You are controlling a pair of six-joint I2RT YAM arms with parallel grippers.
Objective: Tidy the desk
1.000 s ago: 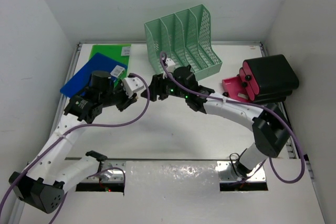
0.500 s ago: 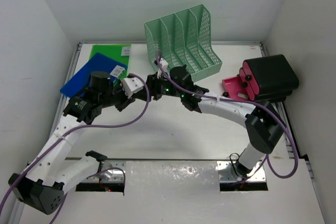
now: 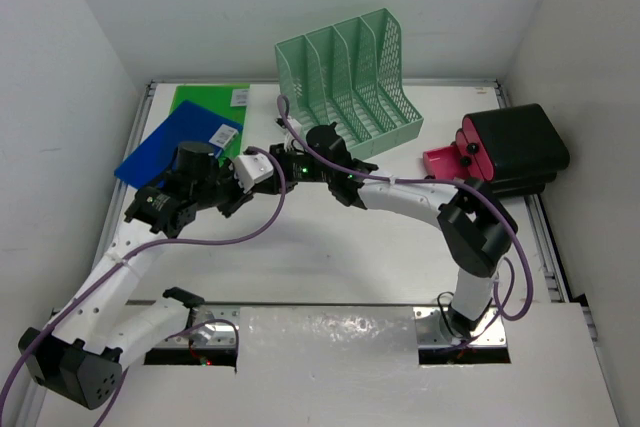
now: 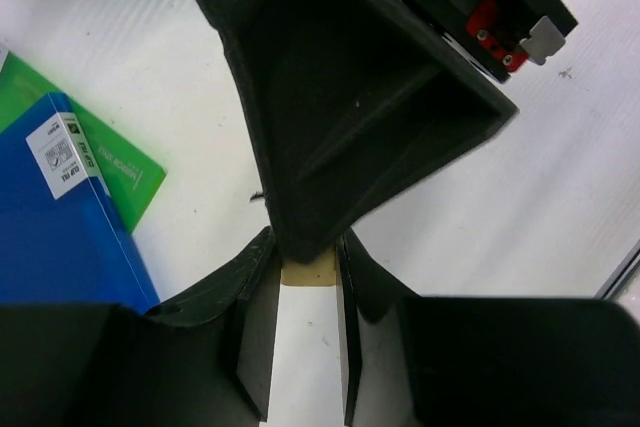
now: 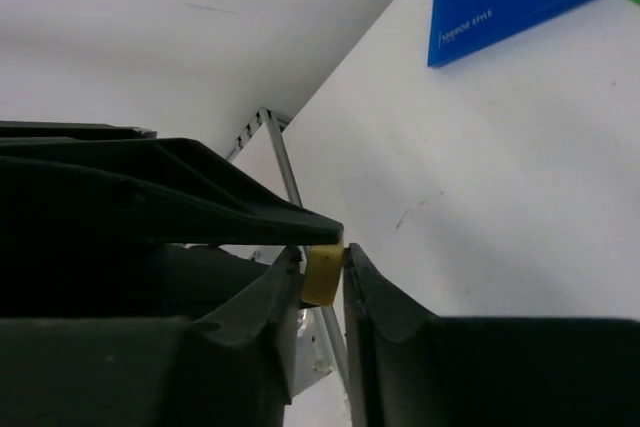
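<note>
Basically, the desk (image 3: pixel 330 247) lies under everything, a white top with silver rails along its edges. At the far left, a blue folder (image 3: pixel 170 142) overlaps a green folder (image 3: pixel 205 99). The left gripper (image 4: pixel 306 265) reaches toward the middle, its fingers almost together and pinching a small yellow block (image 4: pixel 308 274) at their tips. The right gripper (image 5: pixel 322 252) meets it head-on, its fingers just as narrow and clamped on the same block (both wrist views show it wedged between the pads). A mint-green file rack (image 3: pixel 350 77) stands upright at the far edge. A black and pink case (image 3: pixel 510 147) sits far right.
</note>
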